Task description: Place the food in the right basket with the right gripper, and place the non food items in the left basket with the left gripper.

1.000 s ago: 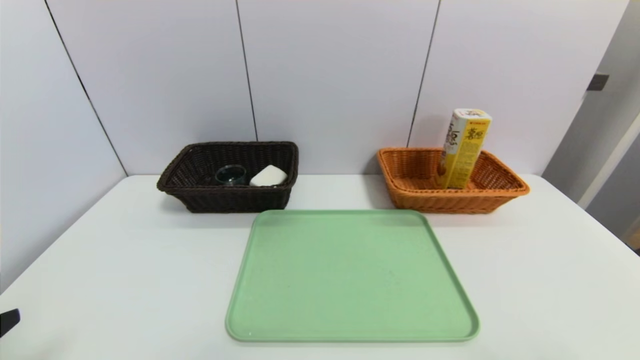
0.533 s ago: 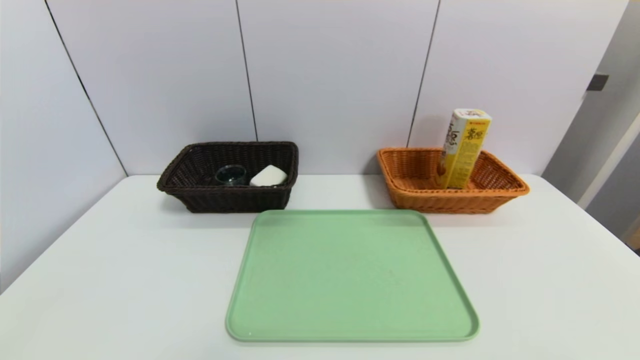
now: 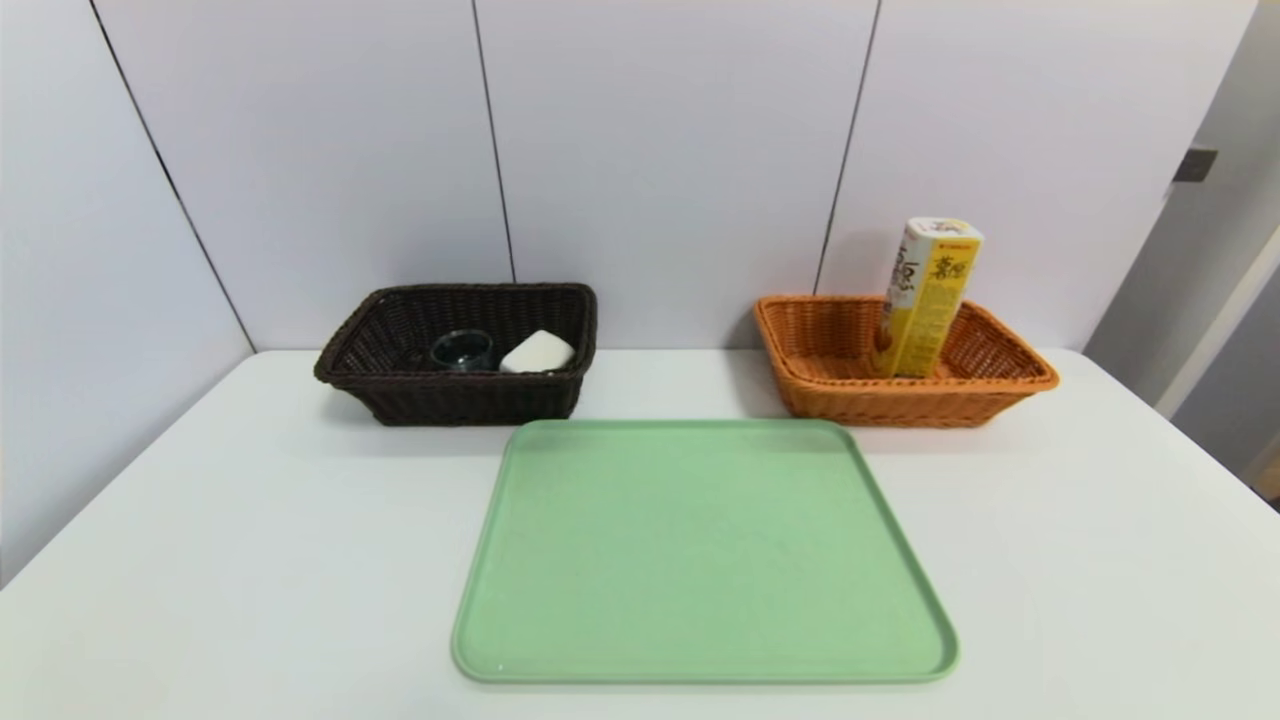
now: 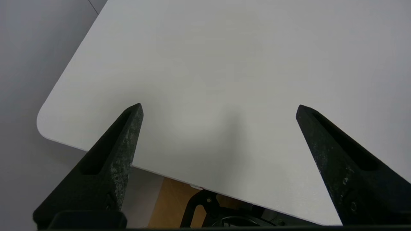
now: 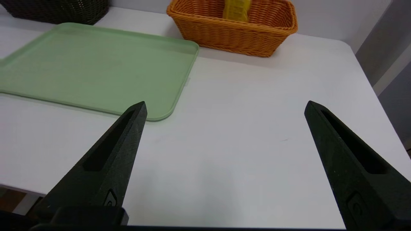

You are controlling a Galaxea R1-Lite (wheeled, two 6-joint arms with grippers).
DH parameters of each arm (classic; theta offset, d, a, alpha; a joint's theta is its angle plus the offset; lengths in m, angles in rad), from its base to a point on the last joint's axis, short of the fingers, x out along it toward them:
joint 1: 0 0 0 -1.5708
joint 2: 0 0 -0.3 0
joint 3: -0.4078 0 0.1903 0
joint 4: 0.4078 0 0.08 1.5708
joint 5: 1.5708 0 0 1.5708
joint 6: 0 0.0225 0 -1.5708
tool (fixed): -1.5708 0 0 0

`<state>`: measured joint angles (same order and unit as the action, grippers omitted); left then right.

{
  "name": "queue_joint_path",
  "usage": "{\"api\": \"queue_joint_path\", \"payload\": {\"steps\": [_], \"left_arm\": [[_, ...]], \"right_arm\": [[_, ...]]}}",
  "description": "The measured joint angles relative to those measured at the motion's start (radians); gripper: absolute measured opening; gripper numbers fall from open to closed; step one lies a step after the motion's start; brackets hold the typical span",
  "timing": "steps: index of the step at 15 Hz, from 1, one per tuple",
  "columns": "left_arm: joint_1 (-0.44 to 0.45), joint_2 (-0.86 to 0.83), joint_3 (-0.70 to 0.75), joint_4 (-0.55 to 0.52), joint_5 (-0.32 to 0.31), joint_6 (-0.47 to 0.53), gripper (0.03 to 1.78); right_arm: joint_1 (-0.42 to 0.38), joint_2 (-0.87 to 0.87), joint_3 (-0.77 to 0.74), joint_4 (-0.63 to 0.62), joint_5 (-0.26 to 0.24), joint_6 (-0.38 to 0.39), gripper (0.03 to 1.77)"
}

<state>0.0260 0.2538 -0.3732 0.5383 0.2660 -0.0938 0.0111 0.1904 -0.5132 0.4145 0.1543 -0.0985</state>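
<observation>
The tall yellow snack box, the food point(image 3: 928, 298), stands upright inside the orange right basket point(image 3: 905, 392) at the back right; its lower part point(image 5: 237, 9) and the right basket point(image 5: 236, 32) also show in the right wrist view. The dark brown left basket point(image 3: 452, 398) at the back left holds a clear glass cup point(image 3: 461, 350) and a white sponge-like block point(image 3: 537, 351). My left gripper point(image 4: 219, 109) hangs open over the table's near left corner, nothing between its fingers. Over the near right of the table my right gripper point(image 5: 225, 107) is open and empty. Neither arm shows in the head view.
A flat green tray point(image 3: 700, 550) lies bare in the middle of the white table point(image 3: 250, 540), in front of both baskets. The tray's corner point(image 5: 96, 67) sits close to my right gripper. A wall stands right behind the baskets. The table's near edge point(image 4: 179, 178) runs under my left gripper.
A dark tip of the left arm at the head view's lower left edge one second ago has drawn out of sight. Baskets, their contents and the tray have not moved.
</observation>
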Motion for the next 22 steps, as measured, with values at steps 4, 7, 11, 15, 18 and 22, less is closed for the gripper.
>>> {"api": "queue_joint_path", "payload": {"steps": [4,7,11,15,18,22], "left_arm": [[-0.004,-0.049,0.112,-0.252,-0.040,0.048,1.69],[-0.011,-0.081,0.170,-0.408,-0.142,0.099,1.69],[-0.018,-0.129,0.212,-0.481,-0.214,0.101,1.69],[-0.021,-0.177,0.300,-0.531,-0.254,0.116,1.69],[-0.023,-0.228,0.364,-0.540,-0.264,0.142,1.69],[-0.024,-0.251,0.372,-0.541,-0.265,0.136,1.69]], "right_arm": [[-0.009,-0.118,0.083,-0.011,0.014,-0.004,1.69],[-0.011,-0.170,0.127,-0.044,0.010,-0.004,1.69],[-0.011,-0.189,0.245,-0.230,0.010,-0.006,1.69],[-0.011,-0.191,0.333,-0.336,0.004,-0.011,1.69],[-0.011,-0.192,0.407,-0.399,0.000,-0.017,1.69],[-0.011,-0.192,0.499,-0.486,-0.085,-0.014,1.70]]}}
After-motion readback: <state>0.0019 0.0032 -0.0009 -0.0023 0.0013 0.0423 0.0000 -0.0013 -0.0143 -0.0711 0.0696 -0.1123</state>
